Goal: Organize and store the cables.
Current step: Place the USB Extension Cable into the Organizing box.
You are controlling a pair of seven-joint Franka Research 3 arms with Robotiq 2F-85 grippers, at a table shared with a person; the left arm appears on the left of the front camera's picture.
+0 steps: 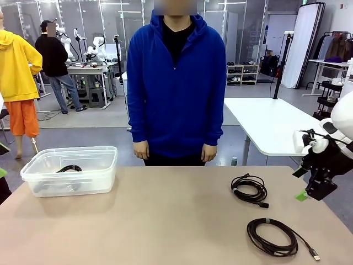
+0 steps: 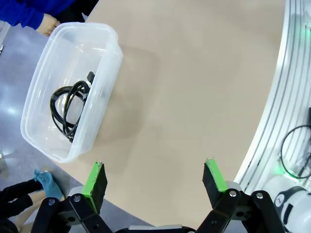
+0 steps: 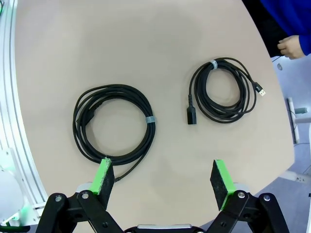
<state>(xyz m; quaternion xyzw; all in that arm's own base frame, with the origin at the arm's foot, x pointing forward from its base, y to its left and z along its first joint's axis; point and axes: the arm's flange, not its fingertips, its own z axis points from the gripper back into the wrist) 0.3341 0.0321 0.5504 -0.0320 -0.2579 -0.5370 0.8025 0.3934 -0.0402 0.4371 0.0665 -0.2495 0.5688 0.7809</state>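
Observation:
Two coiled black cables lie on the tan table: one toward the far right, one near the front right edge. In the right wrist view the nearer coil sits left and the farther coil right. A third cable lies inside the clear plastic bin. My right gripper hangs open above the table's right edge, holding nothing; its green pads stand wide apart. My left gripper is open and high over the table, near the bin.
A person in a blue hoodie stands at the far side, hands hanging at the table edge. A white table stands behind on the right. A blue-gloved hand shows low in the left wrist view.

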